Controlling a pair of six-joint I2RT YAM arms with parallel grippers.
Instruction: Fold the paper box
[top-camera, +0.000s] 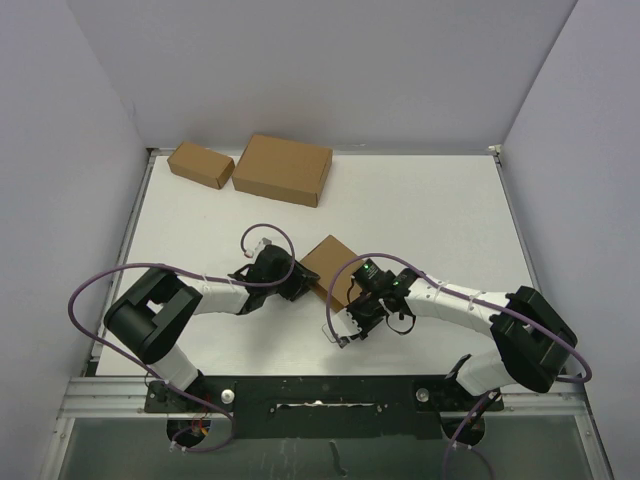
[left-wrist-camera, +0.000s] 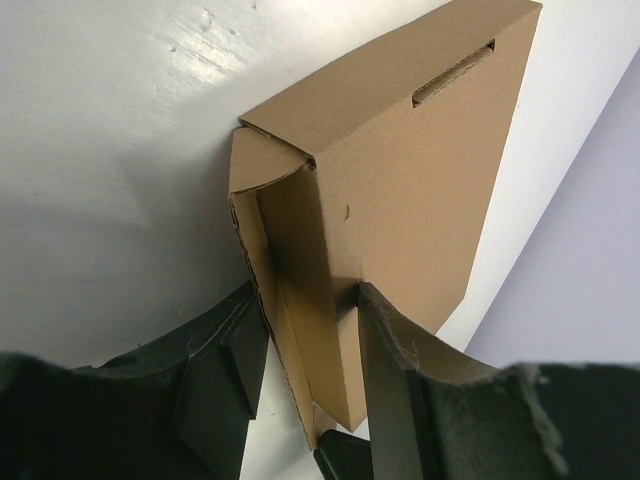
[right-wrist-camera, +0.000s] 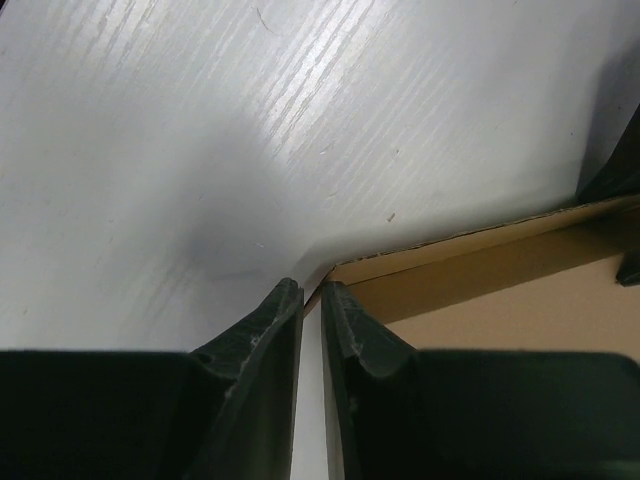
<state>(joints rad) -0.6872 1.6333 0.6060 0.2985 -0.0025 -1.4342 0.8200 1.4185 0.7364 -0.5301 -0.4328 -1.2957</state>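
The paper box (top-camera: 328, 262), thin brown cardboard, lies tilted near the table's middle between both arms. My left gripper (top-camera: 295, 283) straddles its near-left end. In the left wrist view the box (left-wrist-camera: 400, 170) stands on edge with a slot near its far end and a side wall partly folded in, and the left gripper (left-wrist-camera: 305, 345) is part open around that end, one finger (left-wrist-camera: 225, 370) outside and the other on the panel. My right gripper (right-wrist-camera: 311, 290) has its jaws almost together with a thin edge of cardboard showing through the slit. Its tips sit at a corner of the box (right-wrist-camera: 500, 290).
A small brown box (top-camera: 201, 164) and a larger thick brown box (top-camera: 282, 169) stand side by side at the table's back edge on the left. White walls enclose the table on three sides. Purple cables loop over both arms.
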